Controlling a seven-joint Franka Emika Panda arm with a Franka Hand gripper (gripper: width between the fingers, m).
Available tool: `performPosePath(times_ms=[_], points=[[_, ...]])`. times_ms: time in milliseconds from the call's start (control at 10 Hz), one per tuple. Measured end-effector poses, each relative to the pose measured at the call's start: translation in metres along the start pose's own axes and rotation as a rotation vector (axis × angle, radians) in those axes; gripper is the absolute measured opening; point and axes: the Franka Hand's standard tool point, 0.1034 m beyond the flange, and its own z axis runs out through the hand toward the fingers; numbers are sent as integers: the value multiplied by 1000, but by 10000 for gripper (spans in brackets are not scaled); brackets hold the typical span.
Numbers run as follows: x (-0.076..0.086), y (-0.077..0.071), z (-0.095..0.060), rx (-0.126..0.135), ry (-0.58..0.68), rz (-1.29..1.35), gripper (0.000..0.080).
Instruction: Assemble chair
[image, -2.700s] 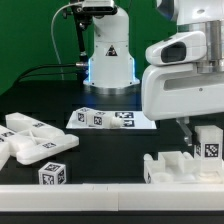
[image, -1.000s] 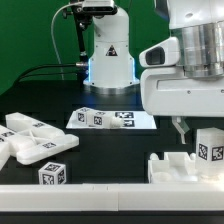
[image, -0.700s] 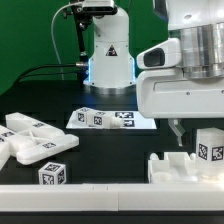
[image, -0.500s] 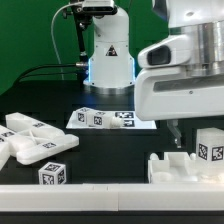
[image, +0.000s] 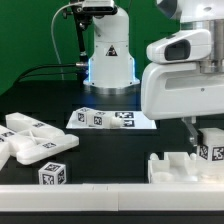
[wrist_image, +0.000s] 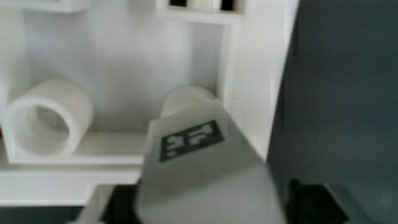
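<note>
White plastic chair parts (image: 40, 150) spread over a black surface (image: 110, 150). On the exterior view's right, an upright post (image: 210, 147) with a square black-and-white tag, just behind a chunky slotted piece (image: 180, 165); unclear whether seated in it or only beside it. Directly above, the bulky white robot arm (image: 185, 70), hiding most of the end effector (wrist_image: 210, 205) from this side. From the wrist view, end effector astride the post, one dark finger (wrist_image: 118, 205) on each flank; too blurred to tell whether clenched on the post or merely close beside it. Behind the post there, the slotted piece, with a round socket (wrist_image: 50, 120) and rectangular cut-outs. On the exterior view's left, well apart from the arm, a pile of flat tagged panels (image: 28, 138) and a small tagged block (image: 53, 175) near the front edge. Between the two groups and farther back, the marker board (image: 112, 119), flat on the surface. Beyond it, the arm's base (image: 108, 55) with cables, against a green backdrop (image: 30, 40).
</note>
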Motion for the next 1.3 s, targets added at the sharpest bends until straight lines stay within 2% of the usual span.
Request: performPosePath(times_ms=[100,400,500,700,900,1000,1100,1200,1300], points=[[0,1,0,-1,1,69,291],[0,1,1,6,-2,558,291],[-1,-1,1,18,-14,781,291],[1,1,1,74,-49,1109,290],[1,0,2,73,-50,1148,290],[1,0,2,74,-48,1104,366],[1,0,2,74,-48,1103,514],[6,3,0,85,-14,934,514],[9,4,0,92,20,759,624]])
